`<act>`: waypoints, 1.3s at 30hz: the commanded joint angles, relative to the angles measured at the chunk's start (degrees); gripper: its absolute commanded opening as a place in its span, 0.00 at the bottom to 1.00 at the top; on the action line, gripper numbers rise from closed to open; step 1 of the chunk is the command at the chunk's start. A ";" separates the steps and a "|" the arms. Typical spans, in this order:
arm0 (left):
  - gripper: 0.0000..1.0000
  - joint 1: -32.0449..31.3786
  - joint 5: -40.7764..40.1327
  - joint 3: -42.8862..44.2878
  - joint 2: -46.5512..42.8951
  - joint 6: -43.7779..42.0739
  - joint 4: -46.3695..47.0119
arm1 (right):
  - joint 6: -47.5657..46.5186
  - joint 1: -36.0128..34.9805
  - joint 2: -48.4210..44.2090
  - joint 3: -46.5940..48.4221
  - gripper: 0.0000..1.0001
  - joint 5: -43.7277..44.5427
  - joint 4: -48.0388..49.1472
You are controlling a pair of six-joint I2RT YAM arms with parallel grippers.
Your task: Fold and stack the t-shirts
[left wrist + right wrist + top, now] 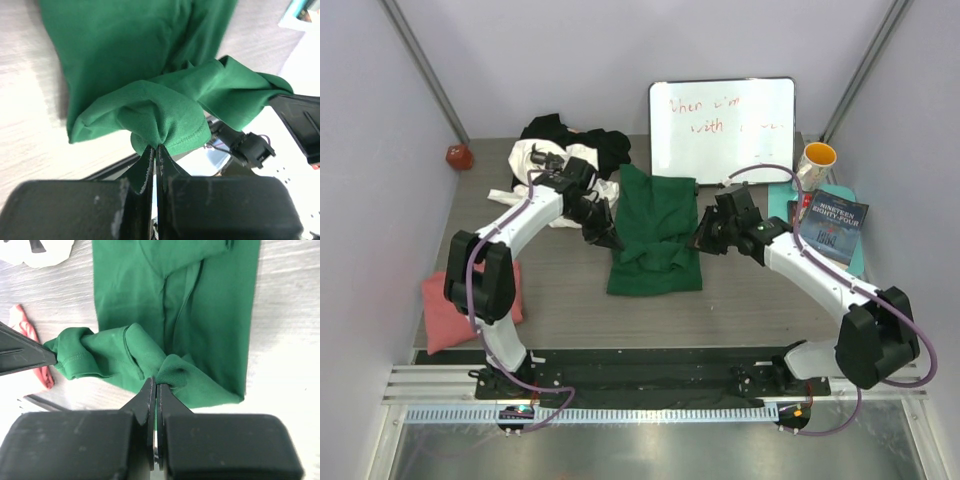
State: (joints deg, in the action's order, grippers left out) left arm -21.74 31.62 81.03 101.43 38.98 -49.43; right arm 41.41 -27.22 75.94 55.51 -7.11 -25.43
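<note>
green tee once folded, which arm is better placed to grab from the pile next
Left, probably. The black and white pile lies close to the left gripper; the right gripper sits across the green tee.

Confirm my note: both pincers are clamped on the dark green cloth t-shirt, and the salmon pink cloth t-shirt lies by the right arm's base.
One slip: the salmon pink cloth t-shirt lies by the left arm's base, as the top external view shows. The left pincer and right pincer are indeed clamped on the dark green cloth t-shirt.

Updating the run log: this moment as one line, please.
dark green t-shirt: mid-fold | left end effector: shut on it | right end effector: shut on it
</note>
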 commanded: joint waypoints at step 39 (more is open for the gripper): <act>0.22 2.22 -15.97 23.29 20.21 3.46 -1.37 | -0.54 7.35 27.42 18.76 0.26 2.63 6.18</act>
State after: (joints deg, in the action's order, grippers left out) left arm -20.73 17.50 101.38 120.84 40.62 -49.71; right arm 38.76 -21.93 102.50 71.35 -3.36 -21.28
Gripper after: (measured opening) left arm 0.218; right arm 0.261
